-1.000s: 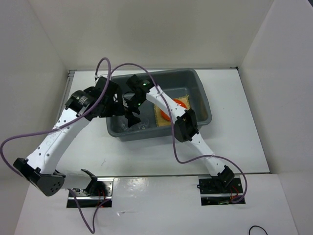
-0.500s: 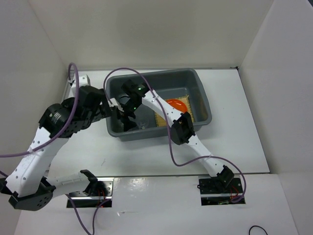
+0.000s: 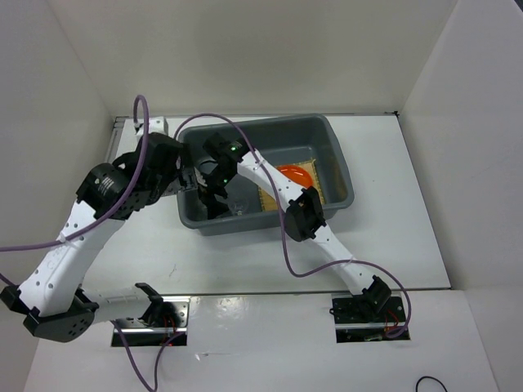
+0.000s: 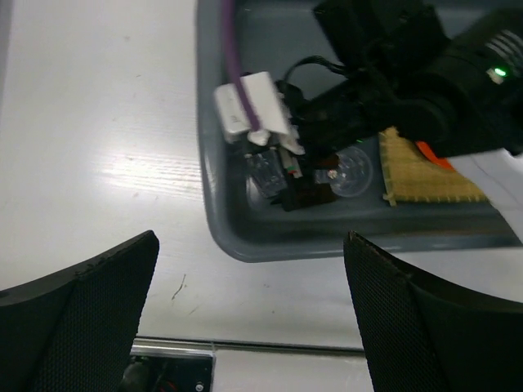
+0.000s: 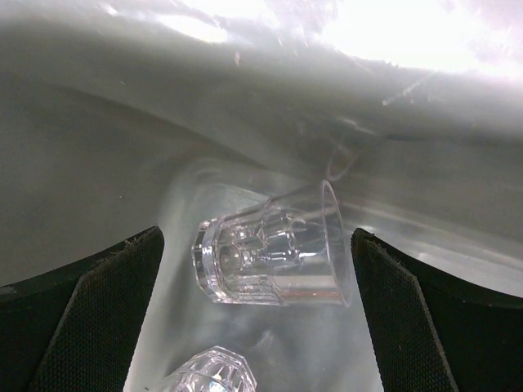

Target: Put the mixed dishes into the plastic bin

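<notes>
The blue-grey plastic bin (image 3: 339, 155) holds the yellow woven mat (image 3: 269, 198) with the orange plate (image 3: 296, 174) on it. My right gripper (image 3: 214, 204) is low inside the bin's left end and open. In the right wrist view one clear cup (image 5: 274, 249) lies on its side on the bin floor between the fingers (image 5: 90, 318), touching neither. A second clear cup (image 5: 208, 376) lies just below it. My left gripper (image 4: 253, 327) is open and empty over the bin's left rim. The black dish does not show.
White walls enclose the table on the left, back and right. The right arm's forearm (image 3: 270, 175) and its purple cable cross over the bin. Both arm bases stand on a metal strip (image 3: 163, 314) at the near edge.
My left arm has risen a little over the bin's left rim. My right gripper has stayed low in the bin's left end, and its forearm now uncovers more of the orange plate.
</notes>
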Robot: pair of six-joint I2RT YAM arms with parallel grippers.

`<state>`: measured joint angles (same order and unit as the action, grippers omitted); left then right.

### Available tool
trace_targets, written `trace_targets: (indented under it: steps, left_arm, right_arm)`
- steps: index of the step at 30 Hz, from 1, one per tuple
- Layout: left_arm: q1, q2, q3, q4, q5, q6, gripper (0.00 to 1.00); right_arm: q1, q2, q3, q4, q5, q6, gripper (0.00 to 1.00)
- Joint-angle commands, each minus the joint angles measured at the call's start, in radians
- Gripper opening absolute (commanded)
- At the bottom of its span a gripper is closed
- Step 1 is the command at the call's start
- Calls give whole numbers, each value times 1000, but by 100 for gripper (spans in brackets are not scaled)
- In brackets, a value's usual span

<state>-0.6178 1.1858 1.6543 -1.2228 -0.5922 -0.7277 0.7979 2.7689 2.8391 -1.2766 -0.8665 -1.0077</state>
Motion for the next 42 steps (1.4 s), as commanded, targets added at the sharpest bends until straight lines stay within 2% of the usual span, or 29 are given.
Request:
trace_targets:
  steps: [1,3,7,8,13,23,28,31,33,35,42]
  left_arm:
    - [-3,20,24,146,161,140,100]
    - [-3,43,24,175,216,180,100]
    - [-3,63,-14,281,458,318,100]
    - [-3,63,-14,281,472,327,100]
    - [-3,31,-25,347,473,347,100]
    - [-3,17,-44,327,442,326,100]
    - [-3,-40,-22,309,312,286,100]
    - [-3,-142,-36,354,240,266,100]
    - [-3,-190,-65,444,239,292,100]
    - [-3,-245,-74,564,296,332,100]
    - [-3,-101,33,566,394,390,100]
  right_arm:
    - [-14,-3,-18,-18,18,17,100]
    - [-14,-15,-27,-18,29,17,100]
    - [-23,-35,-49,-18,50,-3,100]
    - [-23,-35,-49,-18,60,-3,100]
    - [-23,-35,-49,-18,69,7,99]
    - [-13,-45,-20,-18,12,52,99]
    - [-3,-45,-9,-18,-18,52,99]
    - [-3,-45,0,-18,-19,63,99]
    - [-3,-45,9,-18,-19,72,99]
    - [-3,-45,19,-18,-19,83,99]
    - [-3,-45,19,-18,-28,83,99]
